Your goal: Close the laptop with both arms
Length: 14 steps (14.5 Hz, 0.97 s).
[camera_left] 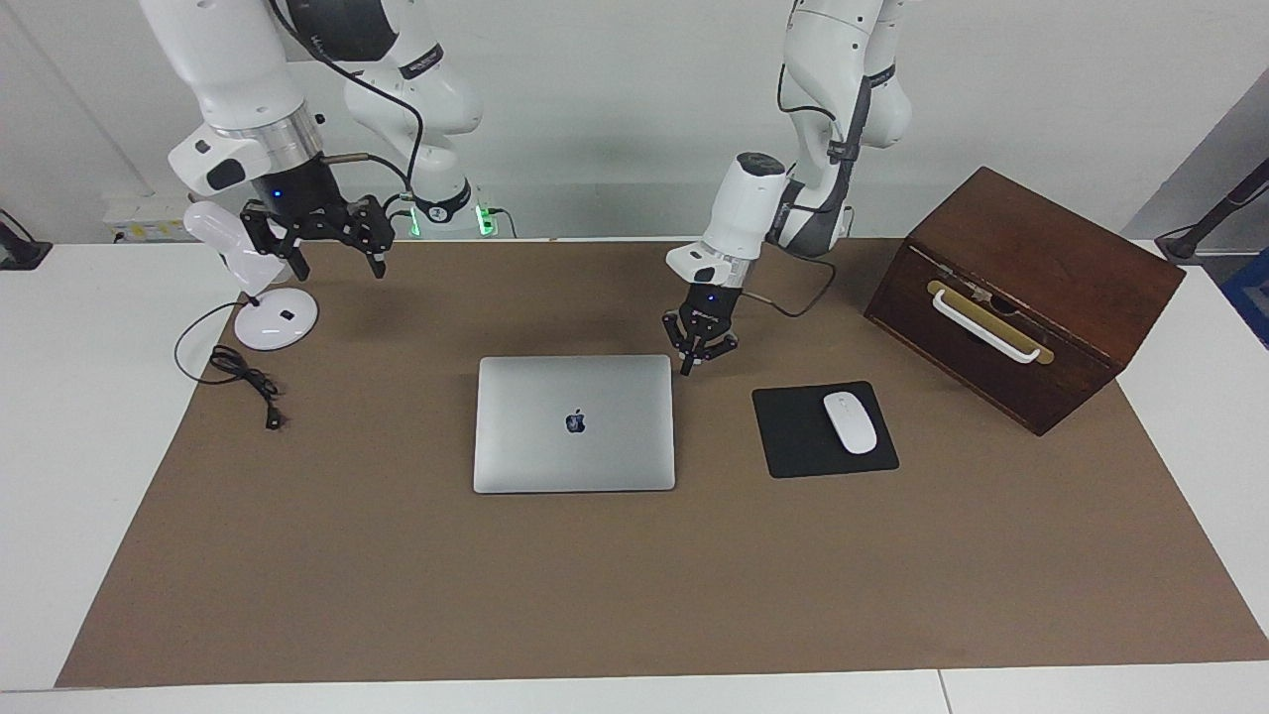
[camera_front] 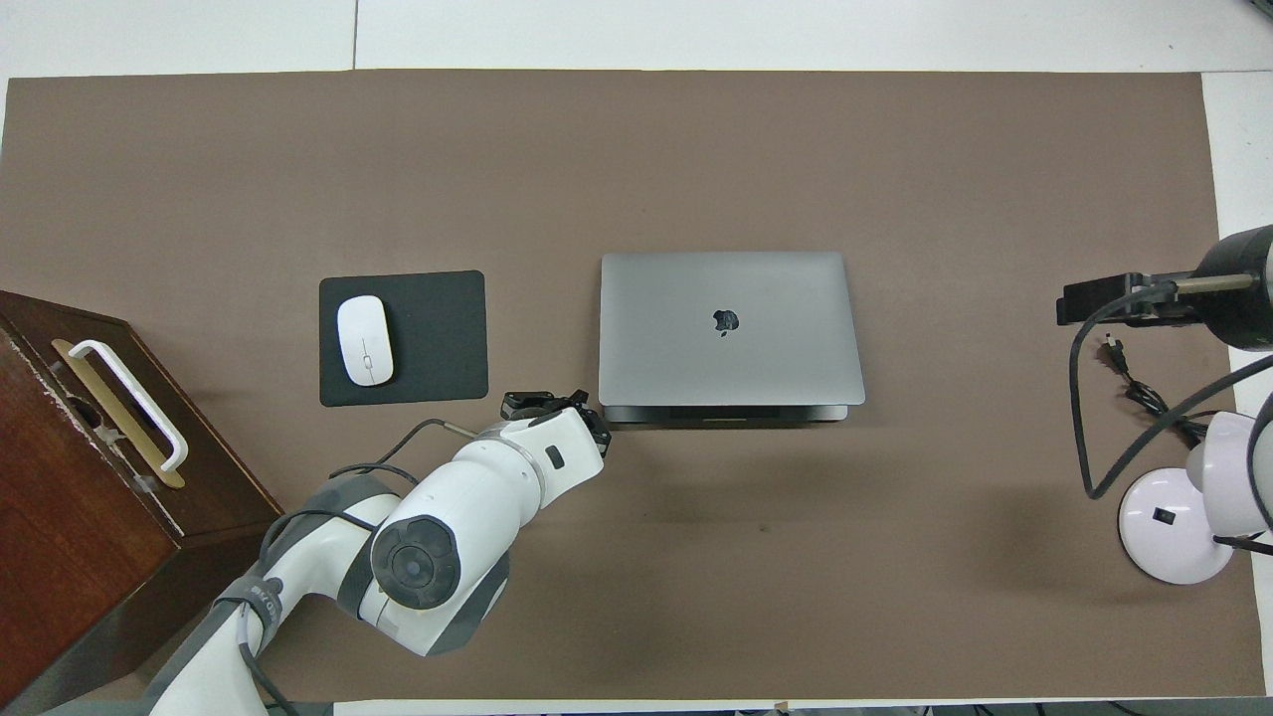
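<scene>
The laptop (camera_left: 574, 423) lies shut at mid-frame on the tabletop (camera_left: 634, 585), silver-grey lid flat, dark apple logo up. The left tool (camera_left: 694, 363) hangs at its upper right corner in the facing view, fingers pressed nearly together. The right tool (camera_left: 335, 253) waits, spread, at upper left over the lamp (camera_left: 260, 288).

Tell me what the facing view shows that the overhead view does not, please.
Only the facing view shows the right gripper whole, open in the air over the desk lamp, and that the left gripper hangs low by the laptop's corner. Only the overhead view shows the laptop's edge nearest the robots, with a thin dark gap under the lid. Both show the lid down with its logo up, the mouse on the black mouse pad, and the wooden box at the left arm's end.
</scene>
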Available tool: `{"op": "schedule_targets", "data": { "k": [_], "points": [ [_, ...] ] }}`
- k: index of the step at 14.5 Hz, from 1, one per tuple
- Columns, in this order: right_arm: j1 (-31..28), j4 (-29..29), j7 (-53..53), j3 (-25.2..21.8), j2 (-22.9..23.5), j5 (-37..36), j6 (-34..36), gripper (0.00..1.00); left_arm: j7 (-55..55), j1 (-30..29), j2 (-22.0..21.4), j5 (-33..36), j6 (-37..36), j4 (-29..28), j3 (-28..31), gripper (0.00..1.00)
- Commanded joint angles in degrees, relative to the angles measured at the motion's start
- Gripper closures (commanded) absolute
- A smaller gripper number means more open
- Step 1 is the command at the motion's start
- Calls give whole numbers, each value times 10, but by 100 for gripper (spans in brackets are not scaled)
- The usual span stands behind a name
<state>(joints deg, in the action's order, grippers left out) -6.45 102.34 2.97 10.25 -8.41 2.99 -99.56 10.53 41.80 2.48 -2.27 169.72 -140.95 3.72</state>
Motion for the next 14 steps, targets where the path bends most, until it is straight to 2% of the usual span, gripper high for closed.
{"op": "schedule_targets", "data": {
  "k": [1, 3, 6, 10, 14],
  "points": [
    [28, 23, 25, 2, -23, 7, -27, 0, 8, -12, -43, 3, -109, 20, -1, 100],
    [49, 22, 55, 2, -23, 8, -36, 0, 7, -19, -54, 3, -197, 60, 1, 100],
    [54, 3, 62, 2, -14, -2, -46, 0, 6, -29, -58, 2, -275, 101, 7, 100],
    [54, -33, 58, 2, -2, -35, -29, 0, -2, -54, -85, 2, -350, 127, 9, 100],
    [53, -66, 37, 3, 8, -68, 21, 0, -43, -106, -142, 3, -427, 133, 9, 100]
  ]
}}
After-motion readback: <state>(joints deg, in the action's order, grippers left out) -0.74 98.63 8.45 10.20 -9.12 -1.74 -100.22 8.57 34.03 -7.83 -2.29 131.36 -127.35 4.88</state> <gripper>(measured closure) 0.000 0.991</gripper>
